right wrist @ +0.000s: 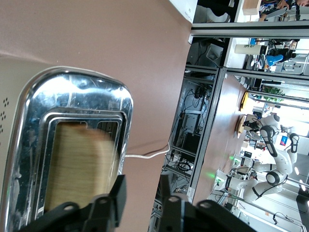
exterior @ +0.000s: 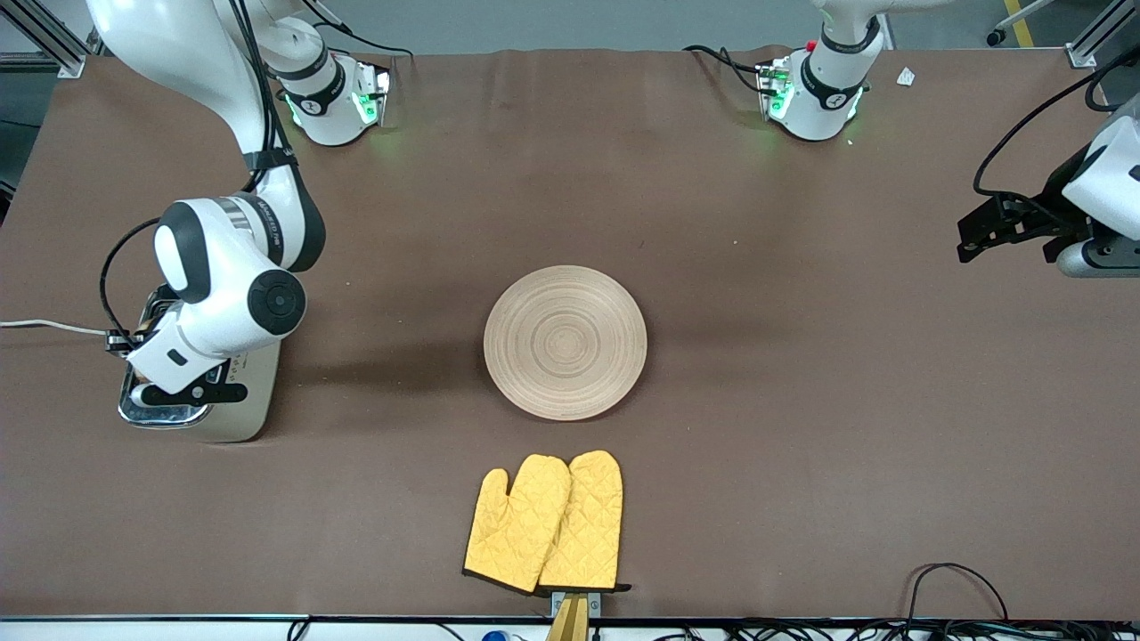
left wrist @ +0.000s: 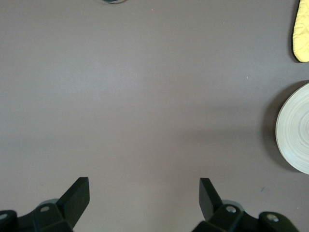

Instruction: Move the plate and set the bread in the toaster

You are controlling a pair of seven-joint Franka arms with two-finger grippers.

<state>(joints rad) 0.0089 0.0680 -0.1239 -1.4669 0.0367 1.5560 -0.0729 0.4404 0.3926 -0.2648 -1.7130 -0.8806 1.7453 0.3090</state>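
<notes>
My right gripper [right wrist: 140, 193] hovers over the toaster [exterior: 200, 392], fingers slightly parted and gripping nothing; the bread [right wrist: 79, 166] sits in a slot beneath them. The plate [exterior: 565, 343] lies mid-table, well apart from the toaster. My left gripper [left wrist: 145, 195] waits wide open, empty, above bare table.

My brown counter [exterior: 802, 427] is carrying the plate [exterior: 565, 343], the toaster [exterior: 236, 405] and yellow oven mitts [exterior: 545, 523].
</notes>
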